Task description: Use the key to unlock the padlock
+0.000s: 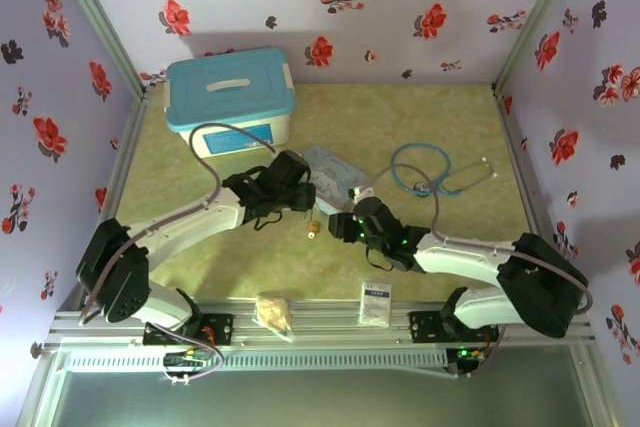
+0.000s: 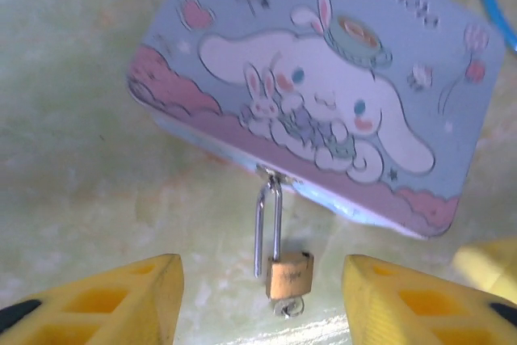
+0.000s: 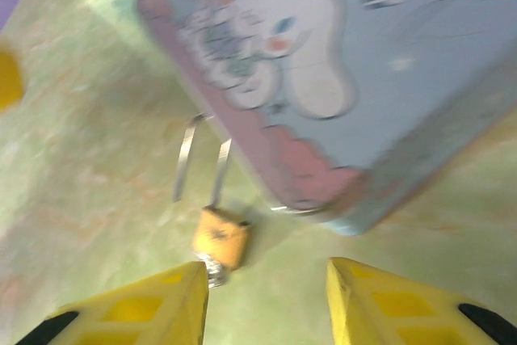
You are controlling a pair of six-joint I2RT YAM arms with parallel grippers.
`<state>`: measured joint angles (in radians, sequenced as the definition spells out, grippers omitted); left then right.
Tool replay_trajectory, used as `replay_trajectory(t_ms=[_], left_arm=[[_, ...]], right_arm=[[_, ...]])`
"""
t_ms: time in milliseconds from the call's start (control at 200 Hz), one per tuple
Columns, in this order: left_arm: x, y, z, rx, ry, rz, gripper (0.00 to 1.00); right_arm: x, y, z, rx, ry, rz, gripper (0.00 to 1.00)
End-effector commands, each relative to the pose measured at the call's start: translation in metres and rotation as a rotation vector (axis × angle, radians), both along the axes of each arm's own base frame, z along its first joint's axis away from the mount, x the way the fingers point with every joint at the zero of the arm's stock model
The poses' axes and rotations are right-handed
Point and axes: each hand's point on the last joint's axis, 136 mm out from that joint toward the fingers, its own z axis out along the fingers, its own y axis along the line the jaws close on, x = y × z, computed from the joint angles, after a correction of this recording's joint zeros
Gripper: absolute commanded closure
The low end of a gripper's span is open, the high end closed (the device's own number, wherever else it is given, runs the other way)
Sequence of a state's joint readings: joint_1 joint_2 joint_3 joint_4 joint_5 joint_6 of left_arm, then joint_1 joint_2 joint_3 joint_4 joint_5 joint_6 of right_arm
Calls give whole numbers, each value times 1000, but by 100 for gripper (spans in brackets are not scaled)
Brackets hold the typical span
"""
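Padlock (image 3: 220,236) lies just ahead of right hand (image 3: 266,268)

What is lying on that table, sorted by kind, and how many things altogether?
Boxes: 2 (blue-lidded storage box, cartoon tin)
Padlock: 1
Key: 1, seemingly stuck in the padlock's base
Stethoscope: 1
White sachet: 1
Beige crumpled lump: 1
Total: 7

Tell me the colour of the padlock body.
The padlock body is brass-yellow; clearest in the left wrist view.
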<state>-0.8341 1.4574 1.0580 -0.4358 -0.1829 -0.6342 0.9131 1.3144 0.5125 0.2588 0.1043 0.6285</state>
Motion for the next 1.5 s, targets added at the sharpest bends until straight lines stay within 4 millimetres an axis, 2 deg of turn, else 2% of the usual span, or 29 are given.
replay_trajectory(t_ms=[0,210,330,445,605,790,875,965,1055,1230,1355,1495], left_arm=[[1,-1,-8,-96,45,-39,44],[2,12,-18,-143,51,2,41],[-2,17,-26,-161,61,22,41],[-4,19,-33,-172,69,35,41],[-5,18,-41,-172,78,33,41],[-9,10,-51,-221,107,24,50],[-10,8,-55,-240,113,28,50],[-11,9,-57,-244,117,29,51],[-12,10,-58,-250,115,32,52],[-14,11,-60,-265,110,38,53],[-14,13,-62,-271,108,47,53],[-14,22,-62,-281,92,83,53]], right_arm=[[1,22,3,-8,4,31,55],[16,37,-17,-92,67,-3,51],[22,39,-26,-108,89,-28,51],[33,25,-32,-145,92,-79,51],[52,5,-30,-155,77,-142,51],[75,-16,-27,-171,56,-204,51],[81,-23,-27,-182,55,-218,52],[78,-22,-25,-185,59,-208,53],[66,-18,-24,-156,73,-199,53],[41,4,-22,-199,64,-101,50],[39,24,-26,-202,91,-66,48],[43,32,-38,-256,111,-66,47]])
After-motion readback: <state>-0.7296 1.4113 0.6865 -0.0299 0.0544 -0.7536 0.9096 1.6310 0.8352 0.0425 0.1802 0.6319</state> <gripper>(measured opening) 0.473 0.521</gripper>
